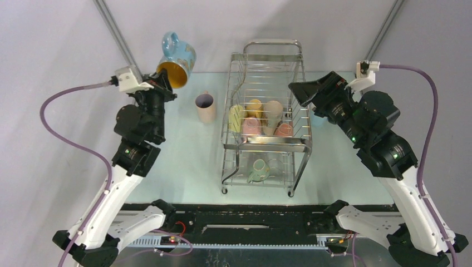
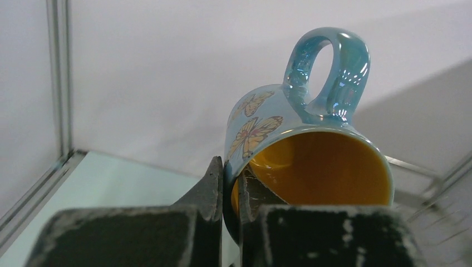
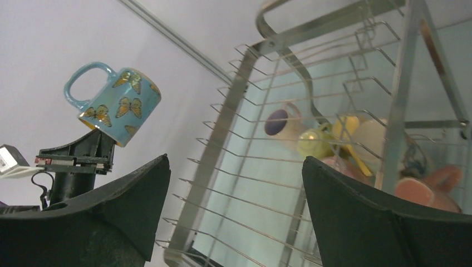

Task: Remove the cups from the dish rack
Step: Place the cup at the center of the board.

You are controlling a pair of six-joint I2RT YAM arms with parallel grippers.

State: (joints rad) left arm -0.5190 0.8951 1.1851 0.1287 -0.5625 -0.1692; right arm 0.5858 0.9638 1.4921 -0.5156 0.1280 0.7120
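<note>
My left gripper [image 1: 162, 74] is shut on the rim of a light blue butterfly cup [image 1: 178, 56] with an orange inside, held high at the back left, handle up. The left wrist view shows one finger inside that blue cup [image 2: 303, 139] and one outside [image 2: 231, 189]. The dish rack [image 1: 267, 61] stands in the middle; several cups lie in its upper tier, yellow [image 1: 236, 117], cream [image 1: 273, 113] and pink [image 1: 251, 127], and a pale green cup [image 1: 257, 169] sits below. My right gripper [image 1: 298, 92] is open at the rack's right side, holding nothing [image 3: 236, 167].
A cream cup [image 1: 205, 107] with a dark inside stands upright on the table left of the rack. Metal frame posts [image 1: 114, 28] rise at the back corners. The right wrist view looks through the rack's wires [image 3: 250, 167] toward the left arm.
</note>
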